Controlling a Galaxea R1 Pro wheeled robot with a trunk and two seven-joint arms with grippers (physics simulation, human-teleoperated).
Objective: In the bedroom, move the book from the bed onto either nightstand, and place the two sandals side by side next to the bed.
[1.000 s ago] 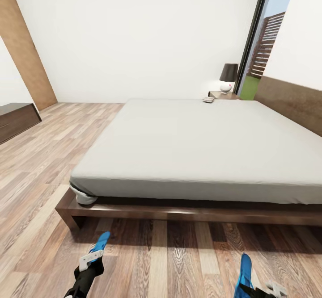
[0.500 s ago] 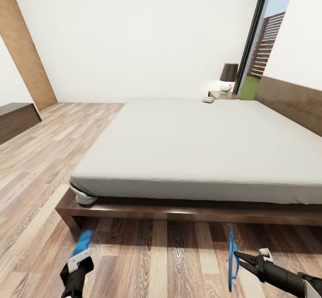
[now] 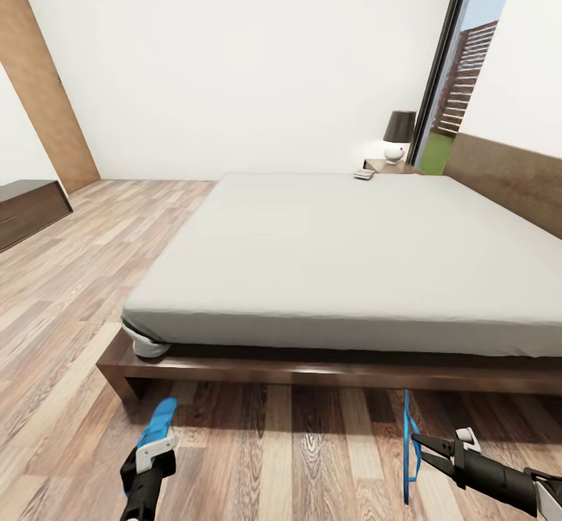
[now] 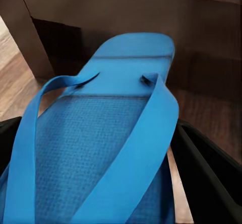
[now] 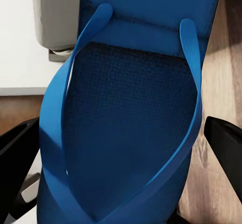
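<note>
Each hand (image 3: 160, 449) (image 3: 421, 444) grips a blue sandal (image 3: 158, 421) (image 3: 407, 447) above floorboards (image 3: 273, 458) before the bed frame (image 3: 312, 369).

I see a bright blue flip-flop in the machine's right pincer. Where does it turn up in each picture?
Head view: the edge-on bright blue flip-flop hangs low at right, at the right pincer.
Right wrist view: its strapped face spans the picture.
Left wrist view: that is the other blue flip-flop.
Shared landmark: the light brown wood-plank floor.

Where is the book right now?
In the head view, the book lies at the bed's far edge, just beside the nightstand with the lamp.
</note>
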